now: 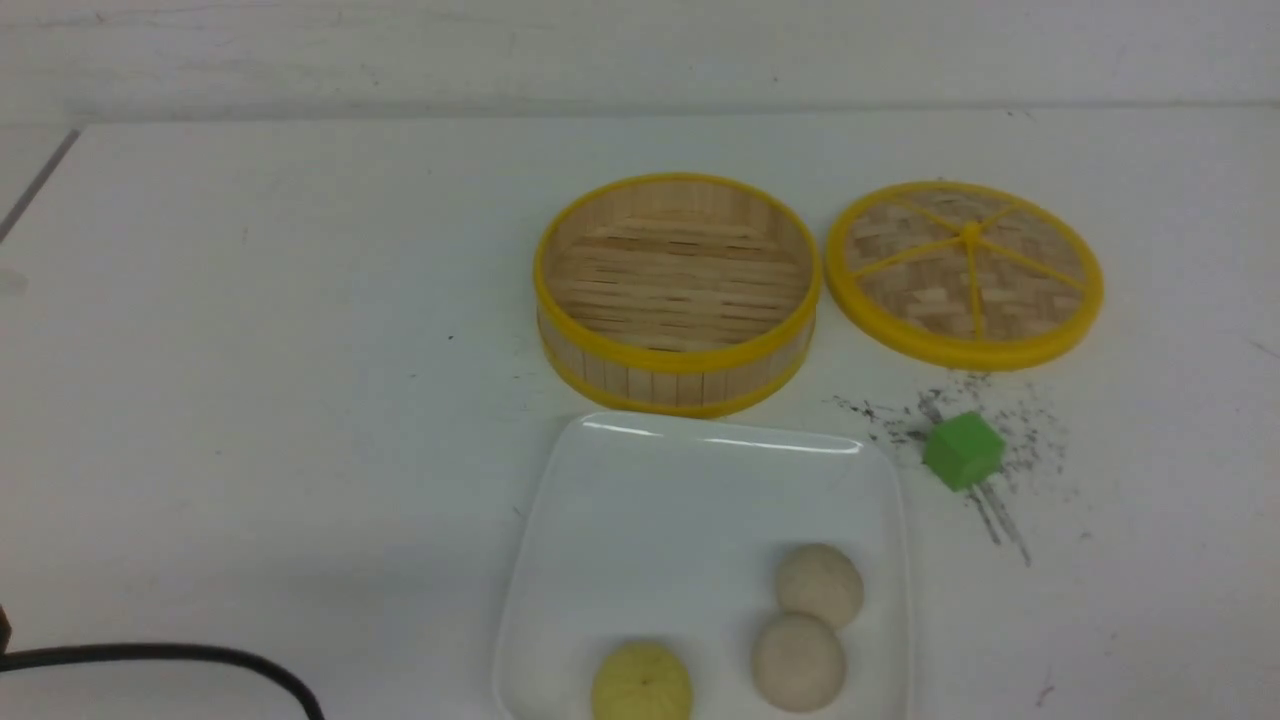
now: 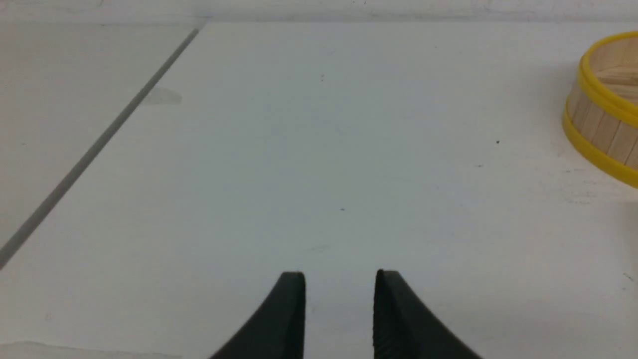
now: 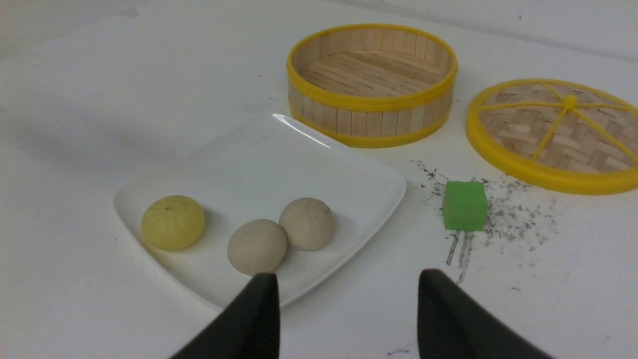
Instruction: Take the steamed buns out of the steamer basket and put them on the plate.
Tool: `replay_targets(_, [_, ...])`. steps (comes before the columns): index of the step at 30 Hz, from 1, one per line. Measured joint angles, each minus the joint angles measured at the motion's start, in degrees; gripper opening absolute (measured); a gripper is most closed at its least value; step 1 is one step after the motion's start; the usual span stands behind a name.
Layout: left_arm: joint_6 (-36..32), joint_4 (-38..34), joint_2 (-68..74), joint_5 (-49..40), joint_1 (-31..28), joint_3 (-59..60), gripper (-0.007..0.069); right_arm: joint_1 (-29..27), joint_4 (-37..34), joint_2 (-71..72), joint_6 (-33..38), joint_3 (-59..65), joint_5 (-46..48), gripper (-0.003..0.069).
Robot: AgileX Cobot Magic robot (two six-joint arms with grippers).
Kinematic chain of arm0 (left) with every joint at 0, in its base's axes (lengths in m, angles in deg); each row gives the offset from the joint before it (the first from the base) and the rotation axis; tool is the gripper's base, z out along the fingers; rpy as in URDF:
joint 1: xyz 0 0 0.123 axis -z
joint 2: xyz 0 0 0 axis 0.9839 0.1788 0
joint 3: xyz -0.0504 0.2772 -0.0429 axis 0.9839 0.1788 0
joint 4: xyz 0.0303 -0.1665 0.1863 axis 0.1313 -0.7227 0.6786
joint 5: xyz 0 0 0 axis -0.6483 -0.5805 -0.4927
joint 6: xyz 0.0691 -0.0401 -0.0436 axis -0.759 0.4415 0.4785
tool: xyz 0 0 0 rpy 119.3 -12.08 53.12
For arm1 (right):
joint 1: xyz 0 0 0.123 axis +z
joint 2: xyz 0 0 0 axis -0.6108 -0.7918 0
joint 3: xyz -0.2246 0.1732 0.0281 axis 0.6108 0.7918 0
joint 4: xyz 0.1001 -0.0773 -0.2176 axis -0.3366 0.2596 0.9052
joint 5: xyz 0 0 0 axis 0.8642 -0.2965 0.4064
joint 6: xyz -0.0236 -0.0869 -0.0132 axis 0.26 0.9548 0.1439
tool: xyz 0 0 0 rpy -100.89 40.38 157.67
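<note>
All three are on the plate on my end: yellow-green bun sits apart, two cream buns touching. Steamer basket beyond it, green cube nearby, right gripper spread wide.

From the front: set high on the near side, between the arms, facing forward and down over the white table. Takes in the steamer basket, the woven lid to its right, and the plate, cut off at the near edge.

From the left wrist: held low and close to the table on the left, facing its far edge. Shares with the front only a sliver of the steamer basket's left wall.

From the right wrist: raised at the near right, angled far and a little left, nearer than the front view. Shares the plate, steamer basket, woven lid and green cube with it.
</note>
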Motion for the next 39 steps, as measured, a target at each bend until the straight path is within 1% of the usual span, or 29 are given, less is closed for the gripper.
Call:
replay_targets(2, [0.0, -1.0, 0.0, 0.8, 0.0, 0.0, 0.0224, 0.0, 0.5, 0.0, 0.7, 0.8, -2.3, 0.0361])
replay_targets(4, [0.0, -2.1, 0.0, 1.6, 0.0, 0.0, 0.0224, 0.0, 0.3, 0.0, 1.6, 3.3, -8.2, 0.0318])
replay_targets(5, [0.0, -2.1, 0.0, 1.6, 0.0, 0.0, 0.0224, 0.0, 0.1, 0.0, 1.7, 3.6, -8.8, 0.0314])
replay_targets(6, [0.0, -2.6, 0.0, 1.8, 0.0, 0.0, 0.0224, 0.0, -0.7, 0.0, 2.2, 6.5, -14.7, 0.0261])
replay_targets(10, [0.0, -3.1, 0.0, 1.9, 0.0, 0.0, 0.0223, 0.0, -2.3, 0.0, 2.7, 9.8, -25.6, 0.0153])
replay_targets(12, [0.0, -3.3, 0.0, 2.0, 0.0, 0.0, 0.0223, 0.0, -2.3, 0.0, 4.8, 9.7, -28.9, 0.0102])
replay_targets(15, [0.0, -3.6, 0.0, 2.3, 0.0, 0.0, 0.0223, 0.0, -2.4, 0.0, 8.8, 8.9, -28.7, 0.0069])
replay_targets(18, [0.0, -3.7, 0.0, 2.6, 0.0, 0.0, 0.0223, 0.0, -2.8, 0.0, 10.7, 8.5, -26.4, 0.0064])
replay_targets(19, [0.0, -3.7, 0.0, 2.9, 0.0, 0.0, 0.0225, 0.0, -3.7, 0.0, 11.6, 8.3, -23.9, 0.0064])
replay_targets(21, [0.0, -3.8, 0.0, 3.2, 0.0, 0.0, 0.0227, 0.0, -4.7, 0.0, 12.0, 8.1, -21.7, 0.0064])
replay_targets(24, [0.0, -3.8, 0.0, 3.3, 0.0, 0.0, 0.0230, 0.0, -6.7, 0.0, 12.6, 8.0, -20.9, 0.0064])
replay_targets(29, [0.0, -3.9, 0.0, 3.5, 0.0, 0.0, 0.0230, 0.0, -7.0, 0.0, 12.6, 8.3, -17.3, 0.0071])
replay_targets(39, [0.0, -3.9, 0.0, 3.5, 0.0, 0.0, 0.0232, 0.0, -7.0, 0.0, 12.6, 8.4, -16.4, 0.0089])
